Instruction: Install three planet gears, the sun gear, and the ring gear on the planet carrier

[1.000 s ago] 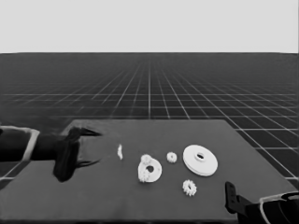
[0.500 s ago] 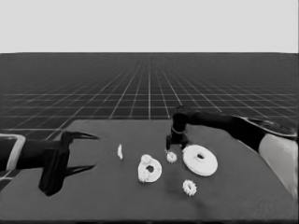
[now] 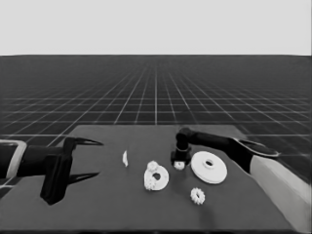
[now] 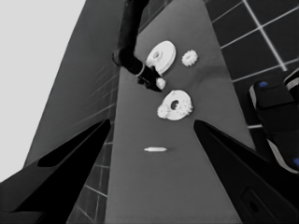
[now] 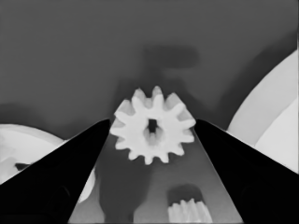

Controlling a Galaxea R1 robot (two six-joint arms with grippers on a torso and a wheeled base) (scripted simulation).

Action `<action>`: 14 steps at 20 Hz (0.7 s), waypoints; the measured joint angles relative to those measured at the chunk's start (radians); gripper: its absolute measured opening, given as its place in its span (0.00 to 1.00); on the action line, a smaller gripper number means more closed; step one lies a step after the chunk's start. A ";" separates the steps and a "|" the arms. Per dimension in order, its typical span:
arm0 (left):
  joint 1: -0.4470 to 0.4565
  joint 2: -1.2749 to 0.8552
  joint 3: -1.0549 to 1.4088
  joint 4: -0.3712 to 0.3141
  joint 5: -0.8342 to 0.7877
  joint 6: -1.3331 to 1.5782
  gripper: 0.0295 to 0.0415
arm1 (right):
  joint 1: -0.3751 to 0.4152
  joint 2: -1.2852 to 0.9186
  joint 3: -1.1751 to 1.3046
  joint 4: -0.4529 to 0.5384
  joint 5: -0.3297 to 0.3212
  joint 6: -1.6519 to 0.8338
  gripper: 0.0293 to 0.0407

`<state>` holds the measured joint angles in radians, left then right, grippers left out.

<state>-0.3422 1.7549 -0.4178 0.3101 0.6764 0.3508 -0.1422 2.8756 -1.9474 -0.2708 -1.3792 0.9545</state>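
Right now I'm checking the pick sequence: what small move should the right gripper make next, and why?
Probably close the fingers. The right gripper is down over a gear that lies between the smaller round part and the larger round part; its fingers flank the gear, apparently still open. The left gripper waits at the left.

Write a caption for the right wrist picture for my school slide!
The right end effector sits with a finger on each side of a small toothed gear on the dark table, beside the larger round part.
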 joint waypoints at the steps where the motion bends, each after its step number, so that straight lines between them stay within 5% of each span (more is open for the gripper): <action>1: 0.000 0.000 0.000 0.000 0.000 0.000 0.75 | -0.002 0.002 -0.005 -0.002 0.003 -0.002 0.81; 4: 0.000 0.000 0.000 0.000 0.000 0.000 0.75 | -0.004 0.004 -0.009 -0.003 0.005 -0.005 0.80; 6: 0.000 0.000 0.000 0.000 0.000 0.000 0.75 | -0.004 0.004 -0.010 -0.003 0.005 -0.005 0.20; 14: 0.000 0.000 0.000 0.000 0.000 0.000 0.75 | -0.004 0.004 -0.011 -0.004 0.006 -0.005 0.17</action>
<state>-0.3422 1.7549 -0.4178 0.3101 0.6764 0.3508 -0.1459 2.8798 -1.9585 -0.2747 -1.3736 0.9492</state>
